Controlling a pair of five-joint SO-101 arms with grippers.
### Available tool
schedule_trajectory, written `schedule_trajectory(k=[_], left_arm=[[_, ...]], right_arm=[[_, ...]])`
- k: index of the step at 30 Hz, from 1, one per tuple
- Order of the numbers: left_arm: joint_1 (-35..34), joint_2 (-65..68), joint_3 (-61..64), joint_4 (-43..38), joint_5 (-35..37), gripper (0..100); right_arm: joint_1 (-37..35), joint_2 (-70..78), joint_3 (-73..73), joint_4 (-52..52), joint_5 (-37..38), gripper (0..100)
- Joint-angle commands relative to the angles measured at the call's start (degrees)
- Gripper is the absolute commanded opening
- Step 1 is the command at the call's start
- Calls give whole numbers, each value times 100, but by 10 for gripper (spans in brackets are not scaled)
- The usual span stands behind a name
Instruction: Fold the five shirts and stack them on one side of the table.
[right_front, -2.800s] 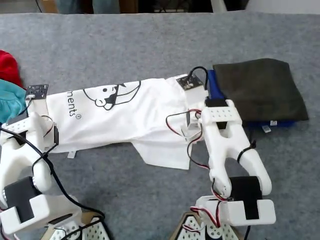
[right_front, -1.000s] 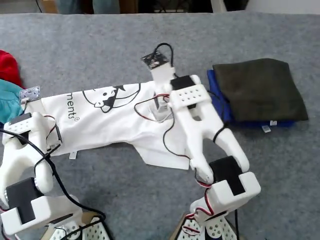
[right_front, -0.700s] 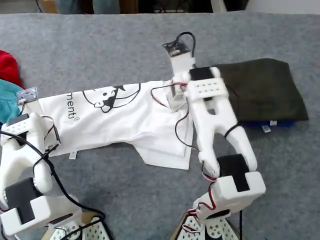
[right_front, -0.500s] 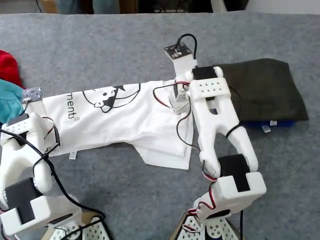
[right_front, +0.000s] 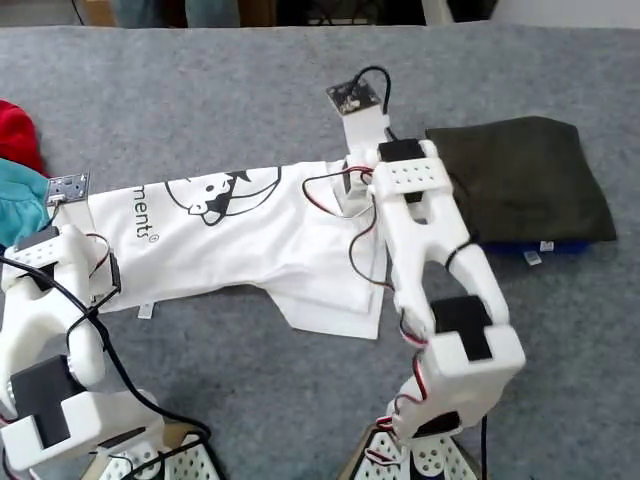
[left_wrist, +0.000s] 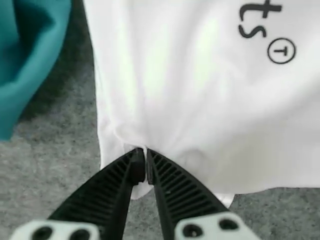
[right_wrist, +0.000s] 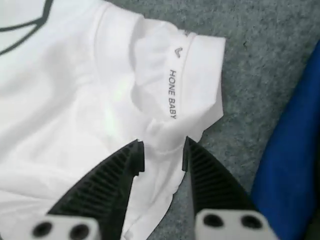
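Left jaws pinch the white shirt (left_wrist: 200, 100); right jaws gape over its lettered collar (right_wrist: 172, 95).

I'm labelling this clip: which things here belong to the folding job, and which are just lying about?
Job: white shirt, olive shirt, blue shirt, red shirt, teal shirt.
Lying about: grey table cover.

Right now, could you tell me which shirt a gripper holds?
The white shirt: the left gripper is shut on its edge; the green shirt, blue shirt, red shirt and teal shirt are not gripped.
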Motion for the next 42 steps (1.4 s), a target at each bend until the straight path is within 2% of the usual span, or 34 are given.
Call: schedule_trajectory(k=[1, 6, 10, 16, 19, 25, 31, 35, 42], left_arm=[[48, -158, -92, -53, -185, 149], [48, -158, -145, -70, -220, 168], [48, -158, -145, -70, -229, 168], [40, -158, -180, -35, -229, 168], [48, -158, -558, 440, -237, 170], [57, -158, -1736, 1670, -229, 171], [66, -158, -2044, 1934, -229, 173], [66, -149, -2035, 1952, -229, 173], [57, -149, -2035, 1960, -229, 202]], right_arm=[[70, 251, -198, -88, 0, 139], [88, 681, -690, -44, 9, 132], [105, 848, -980, -26, 9, 9], [105, 840, -1103, -26, 44, 15], [273, 857, -1226, 35, 114, 15], [791, 857, -1305, 0, 800, 15], [941, 866, -1367, 62, 888, 15], [475, 857, -1279, 343, 905, 50], [-158, 866, -1323, 396, 853, 226]])
